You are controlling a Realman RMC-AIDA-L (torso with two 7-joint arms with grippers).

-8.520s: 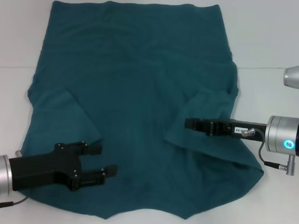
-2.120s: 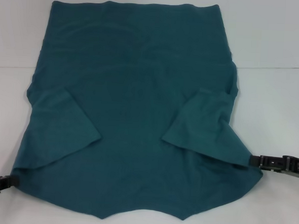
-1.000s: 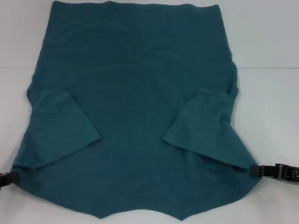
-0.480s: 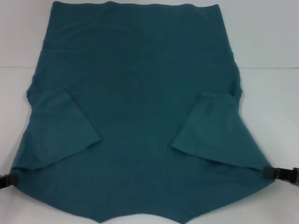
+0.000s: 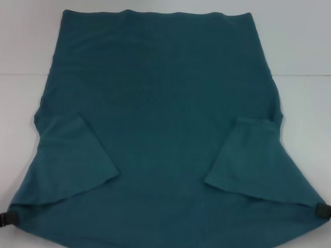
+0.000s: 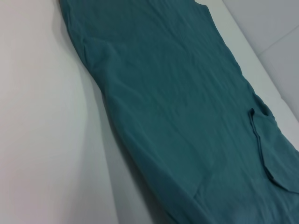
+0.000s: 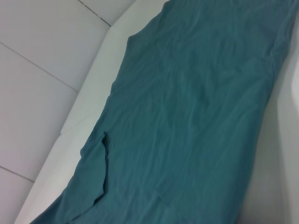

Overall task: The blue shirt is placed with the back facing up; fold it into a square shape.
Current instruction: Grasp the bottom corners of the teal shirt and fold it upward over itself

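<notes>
The blue shirt (image 5: 165,129) lies spread on the white table (image 5: 305,48), plain side up, both sleeves folded inward over the body. The left gripper (image 5: 2,219) sits at the shirt's near left corner, its dark tips touching the fabric edge; it seems to pinch that corner, though only the tips show. The right gripper (image 5: 324,210) sits at the opposite near corner, likewise apparently nipping the cloth where it draws to a point. Between the two grippers the shirt stretches wide, narrowing toward the far hem. Both wrist views show only fabric (image 6: 177,116) (image 7: 187,116) running away across the table.
</notes>
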